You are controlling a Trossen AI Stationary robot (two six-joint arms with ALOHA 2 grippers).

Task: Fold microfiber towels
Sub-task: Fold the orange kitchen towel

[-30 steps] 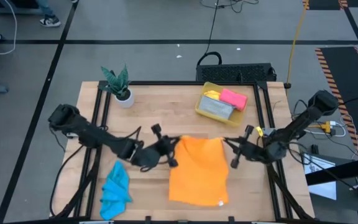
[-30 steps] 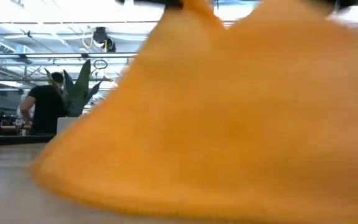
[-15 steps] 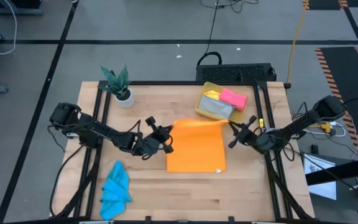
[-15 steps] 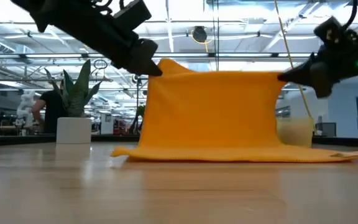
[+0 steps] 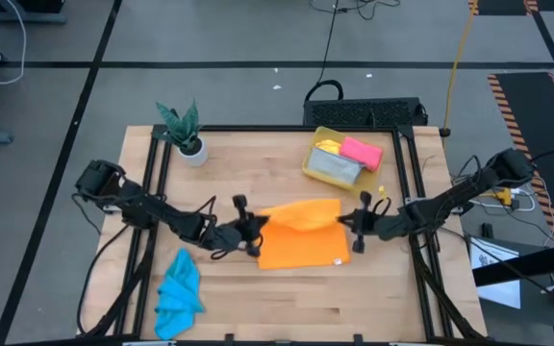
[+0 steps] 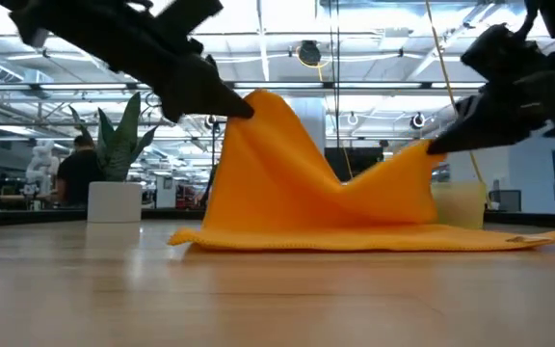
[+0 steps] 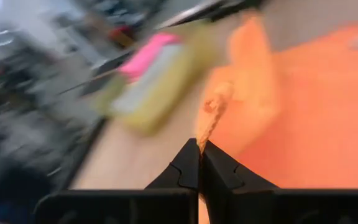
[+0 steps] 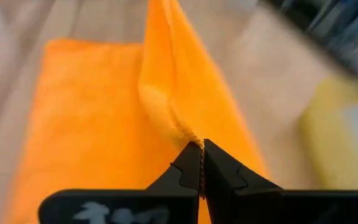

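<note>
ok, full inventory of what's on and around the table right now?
orange towel: 1, orange, table centre, far edge lifted by both grippers, near part flat on the wood
blue towel: 1, bright blue, crumpled at the near left of the table
bin: 1, translucent yellow, far right of the table
pink towel: 1, pink, in the bin
grey towel: 1, grey, in the bin
yellow towel: 1, yellow, in the bin, mostly hidden
plant: 1, green in a white pot, far left corner
person: 1, dark top, in the room behind
left gripper: shut on the towel's left corner
right gripper: shut on the right corner
</note>
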